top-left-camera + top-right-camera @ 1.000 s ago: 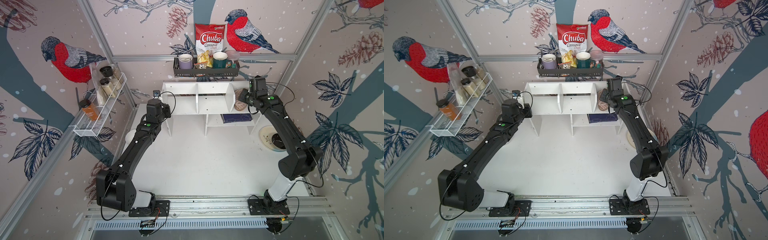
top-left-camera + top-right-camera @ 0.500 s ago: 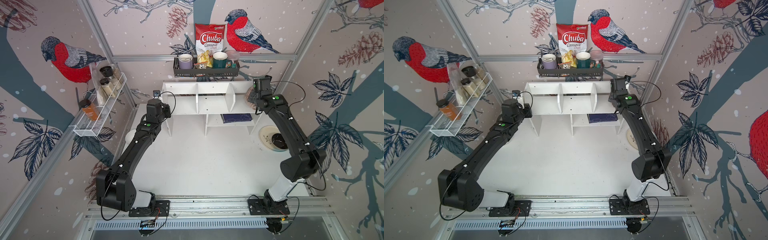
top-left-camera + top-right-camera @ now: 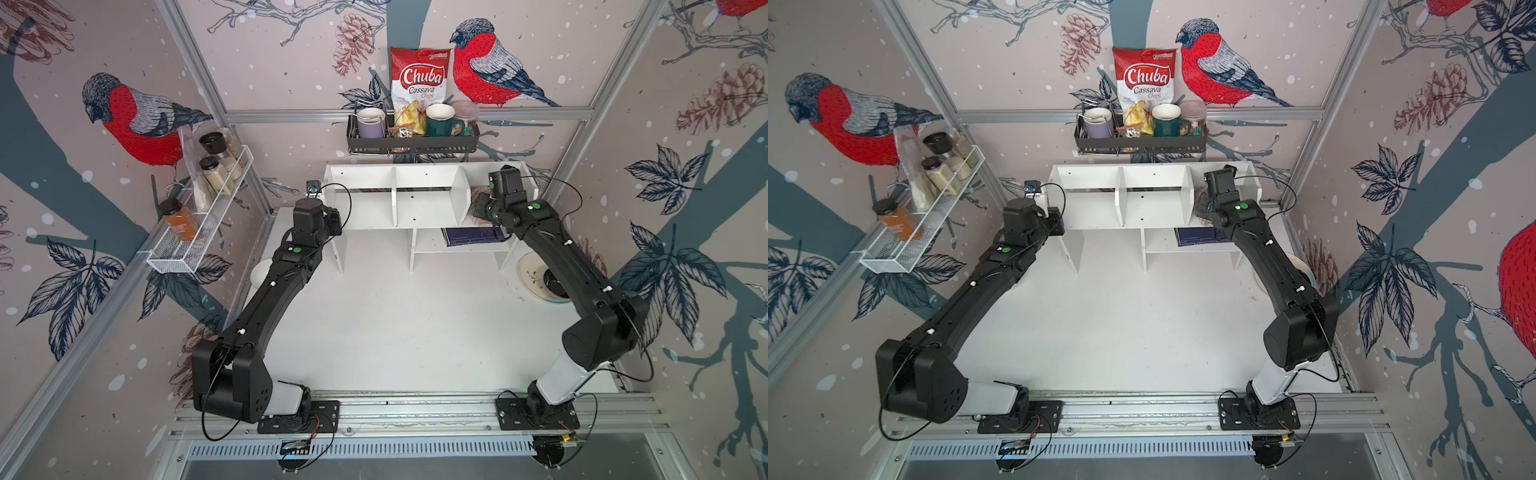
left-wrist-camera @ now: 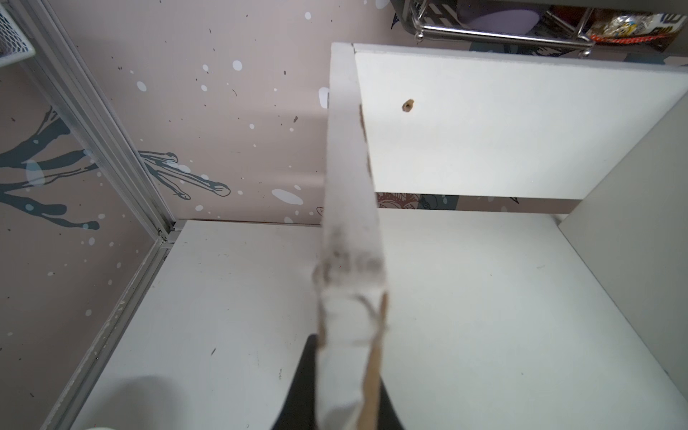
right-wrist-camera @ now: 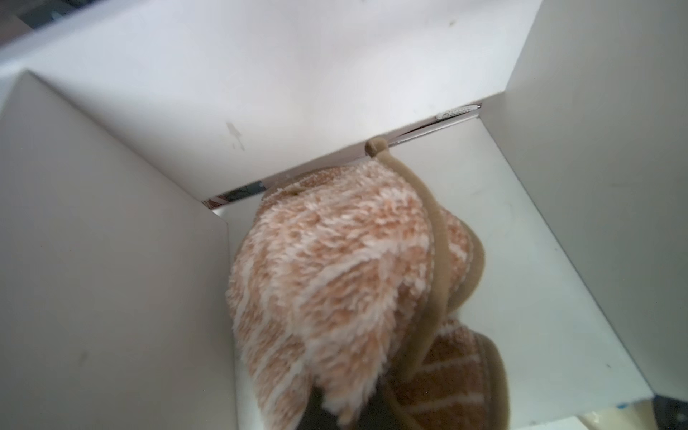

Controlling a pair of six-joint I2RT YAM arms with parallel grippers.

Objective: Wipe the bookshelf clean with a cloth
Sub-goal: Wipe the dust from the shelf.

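The white bookshelf (image 3: pixel 424 183) stands against the back wall in both top views (image 3: pixel 1154 174). My left gripper (image 4: pixel 350 357) is shut on the front edge of its left side panel (image 4: pixel 350 208), one black finger on each side. The panel's edge is chipped and scuffed there. My right gripper (image 5: pixel 346 402) is inside the right upper compartment (image 5: pixel 260 93), shut on the fluffy beige striped cloth (image 5: pixel 335 268). The cloth is bunched on the compartment floor and reaches the back panel. A top view shows a bit of cloth (image 3: pixel 478 203) beside the right wrist.
A black wire rack (image 3: pixel 411 143) with mugs and a chips bag hangs just above the shelf. A white mesh rack (image 3: pixel 199 232) with spice jars is on the left wall. A dark blue book (image 3: pixel 473 237) lies on the lower shelf. A plate (image 3: pixel 536 276) sits under the right arm, a white bowl (image 3: pixel 259 274) by the left arm.
The right gripper with the cloth swung to the shelf's right end, then came back left into the right compartment. The left arm has not moved.
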